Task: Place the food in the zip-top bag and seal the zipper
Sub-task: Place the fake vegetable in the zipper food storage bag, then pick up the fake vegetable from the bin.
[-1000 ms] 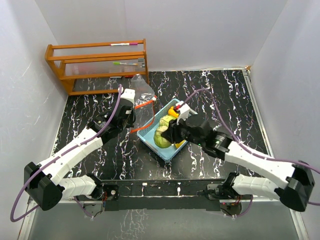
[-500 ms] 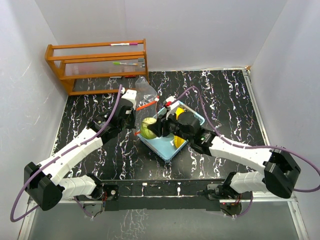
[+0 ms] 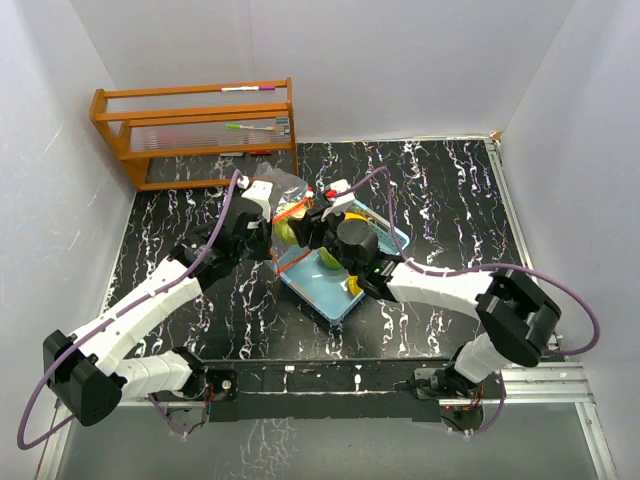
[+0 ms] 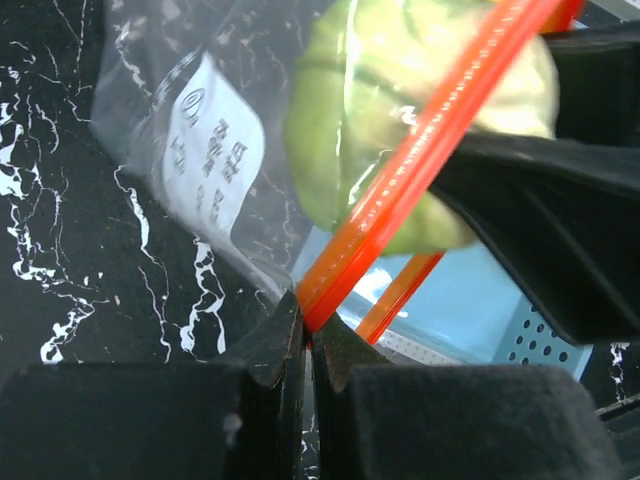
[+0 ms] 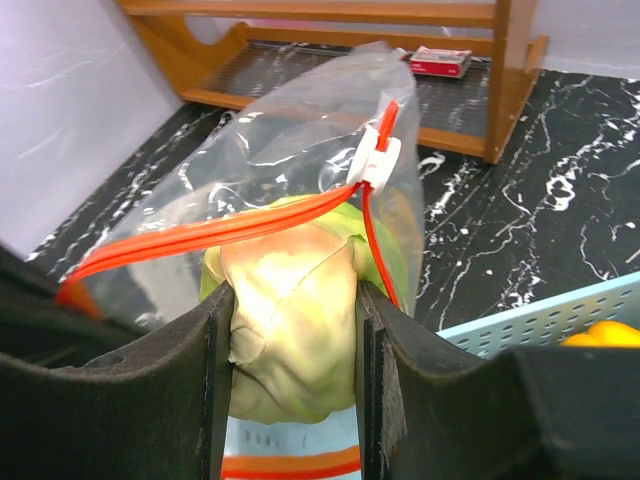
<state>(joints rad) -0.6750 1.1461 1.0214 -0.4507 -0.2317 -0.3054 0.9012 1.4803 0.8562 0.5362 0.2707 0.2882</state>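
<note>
My left gripper (image 4: 305, 335) is shut on the orange zipper (image 4: 430, 150) of the clear zip-top bag (image 4: 190, 120) and holds its mouth up at the tray's far left corner. My right gripper (image 5: 290, 340) is shut on a round pale green food piece (image 5: 290, 320) and holds it in the bag's mouth, between the two orange strips (image 5: 220, 232). The white slider (image 5: 380, 155) sits at the far end of the zipper. In the top view the green piece (image 3: 293, 230) is between the left gripper (image 3: 272, 222) and the right gripper (image 3: 303, 232). Yellow food (image 3: 353, 287) lies in the tray.
The light blue tray (image 3: 325, 297) sits mid-table under the right arm, with an orange piece (image 3: 352, 216) at its far side. A wooden rack (image 3: 195, 130) stands at the back left, just behind the bag (image 3: 285, 185). White walls close in the back and both sides.
My right gripper lifted the green piece out of the tray and carried it left and away into the bag's mouth. My left gripper shifted slightly, keeping the zipper.
</note>
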